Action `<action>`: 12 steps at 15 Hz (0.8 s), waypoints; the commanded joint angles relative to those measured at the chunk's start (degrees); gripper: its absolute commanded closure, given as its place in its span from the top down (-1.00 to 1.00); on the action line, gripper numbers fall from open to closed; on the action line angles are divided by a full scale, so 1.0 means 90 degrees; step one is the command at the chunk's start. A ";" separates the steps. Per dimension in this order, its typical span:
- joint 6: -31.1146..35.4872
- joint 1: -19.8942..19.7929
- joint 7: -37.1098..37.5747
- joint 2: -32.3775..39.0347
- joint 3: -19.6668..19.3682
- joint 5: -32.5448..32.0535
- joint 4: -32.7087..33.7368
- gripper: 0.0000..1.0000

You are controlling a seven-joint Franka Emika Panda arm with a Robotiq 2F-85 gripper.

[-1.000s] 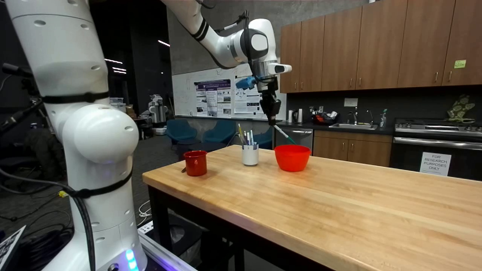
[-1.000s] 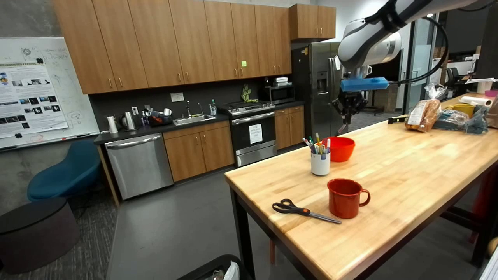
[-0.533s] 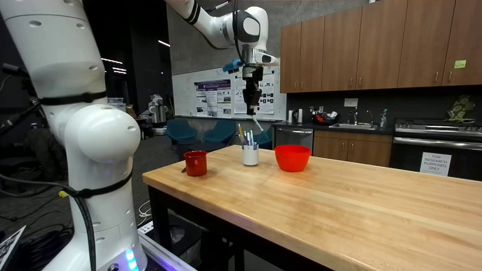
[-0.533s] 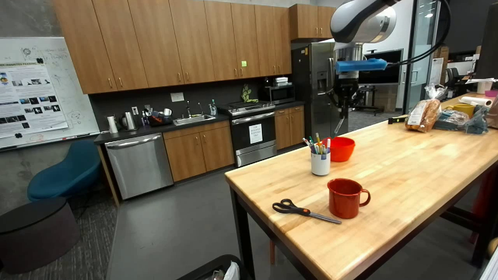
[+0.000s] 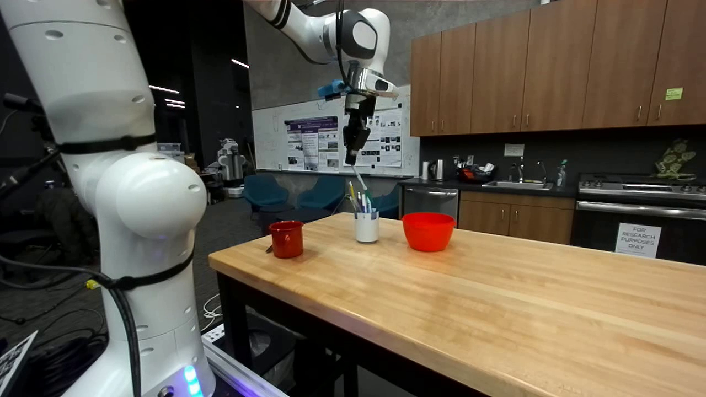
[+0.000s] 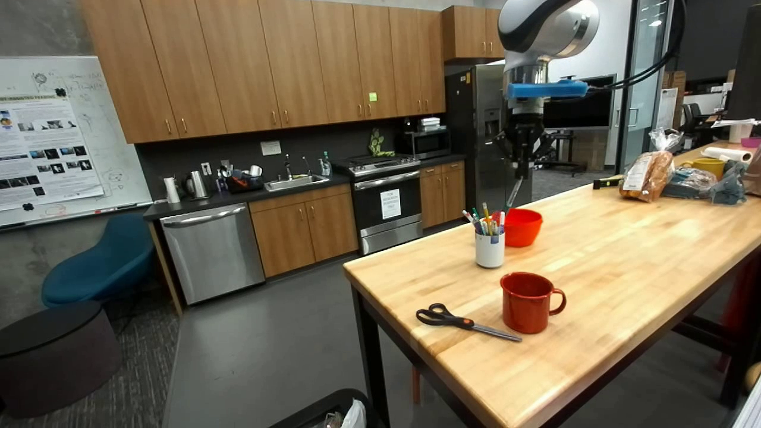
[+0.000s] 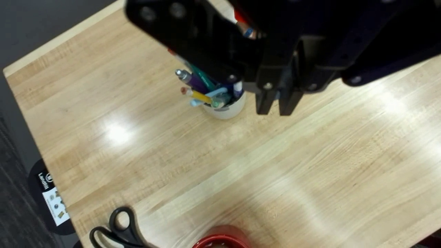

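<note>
The gripper [image 6: 518, 171] is closed on a slim white-and-green stick [image 5: 359, 179], probably a marker, though it shows too small to be sure. It slants through the air, lower end near the pens and pencils [image 7: 202, 97] that stand in a white cup [image 5: 366, 229].

In an exterior view a red bowl [image 5: 428, 232] stands right of the cup and a red mug [image 5: 288, 241] left of it. Black-handled scissors [image 6: 458, 322] lie by the mug, near the end of the pale wooden table [image 5: 496, 309]. At its far right, in an exterior view, is a bagged loaf [image 6: 648, 175]; the print on its label is too small to read.

Beside the table's end, a black bin [image 7: 63, 230] bears a label [image 7: 45, 182] reading "Landfill". Across the room, a sheet [image 5: 638, 240] on the oven [image 6: 370, 205] reads "FOR RESEARCH PURPOSES ONLY". Wooden cabinets [image 5: 496, 82] hang above, one with a yellow-green sticky note [image 5: 673, 94]. To their left, posters [image 5: 312, 143] with illegible text cover part of a whiteboard [image 5: 267, 138], with teal chairs [image 5: 265, 190] below. The kitchen floor [image 6: 255, 345] is grey.
</note>
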 commanded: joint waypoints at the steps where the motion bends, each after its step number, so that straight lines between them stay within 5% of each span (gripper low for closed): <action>1: -0.0210 0.0018 -0.0076 0.0215 0.0009 0.0193 0.0226 -0.95; 12: -0.0203 0.0171 -0.0163 0.0903 0.0087 0.0221 0.0469 -0.95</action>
